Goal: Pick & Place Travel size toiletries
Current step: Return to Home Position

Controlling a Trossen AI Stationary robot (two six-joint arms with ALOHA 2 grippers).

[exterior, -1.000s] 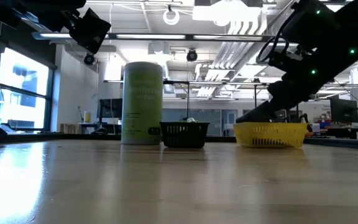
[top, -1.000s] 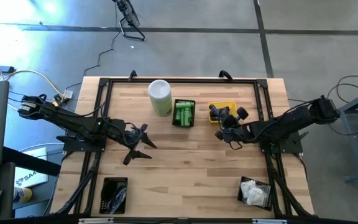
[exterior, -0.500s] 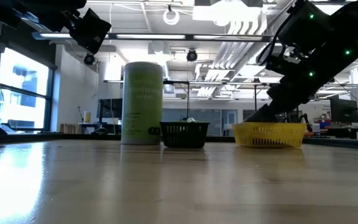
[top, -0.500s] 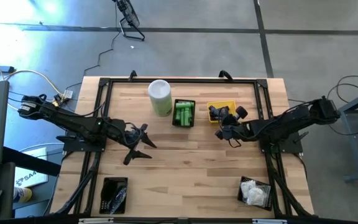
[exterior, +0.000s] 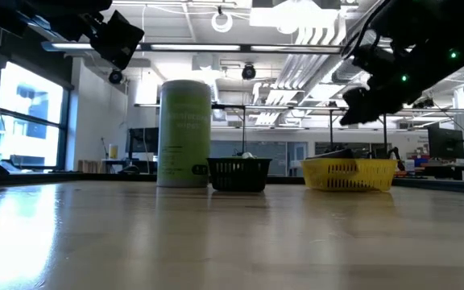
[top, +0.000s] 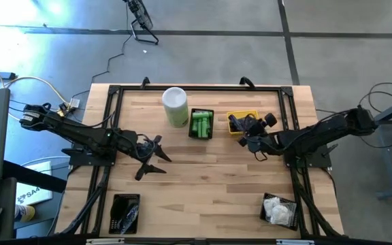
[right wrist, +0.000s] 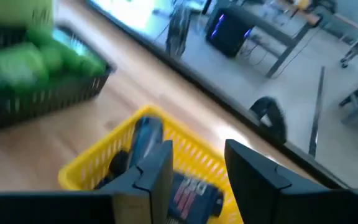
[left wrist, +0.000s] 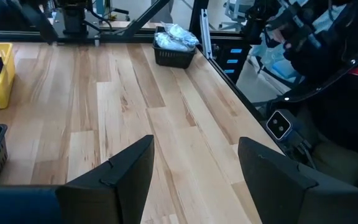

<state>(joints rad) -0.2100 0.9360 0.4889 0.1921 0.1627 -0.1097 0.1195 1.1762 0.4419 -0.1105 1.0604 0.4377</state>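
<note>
The canister (top: 174, 105) is standing at the far side of the table (top: 203, 184), left of centre. The far middle basket (top: 202, 110) is sitting just to its right, with bottles (top: 201, 125) lying in it. The far right basket (top: 243, 113) is sitting further right, with tubes (right wrist: 143, 135) lying in it. The right gripper (right wrist: 196, 163) is hanging over that basket's near edge. The left gripper (left wrist: 194, 155) is hanging over the table's left middle. A dark item and a shiny packet are lying in the near left basket (top: 125, 197). Packets (top: 276, 211) are lying in the near right basket (top: 292, 204).

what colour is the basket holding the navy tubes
Yellow; the basket shows best in the right wrist view.
</note>
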